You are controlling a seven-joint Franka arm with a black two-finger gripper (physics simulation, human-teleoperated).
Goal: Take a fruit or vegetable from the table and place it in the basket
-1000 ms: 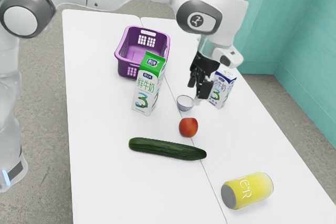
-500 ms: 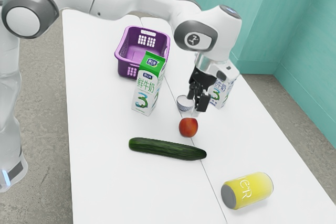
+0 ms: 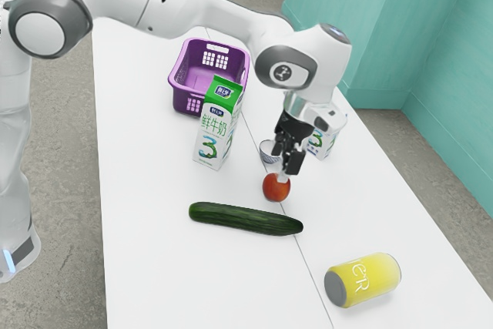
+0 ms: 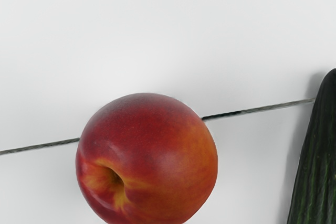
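Below the gripper point(image 3: 280, 169), nectarine point(image 4: 163, 145), stem hollow point(image 4: 114, 178) facing away from cucumber point(image 3: 246, 219)

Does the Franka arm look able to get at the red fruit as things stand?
Probably yes: the gripper hangs just above the red fruit, and the cucumber and bowl stand apart from it, seemingly leaving its sides free.

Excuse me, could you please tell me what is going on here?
The robot's gripper is down close above the red-orange fruit, which looks like its likely pick. It has not lifted anything: the fruit and the cucumber both lie on the table, outside the purple basket.
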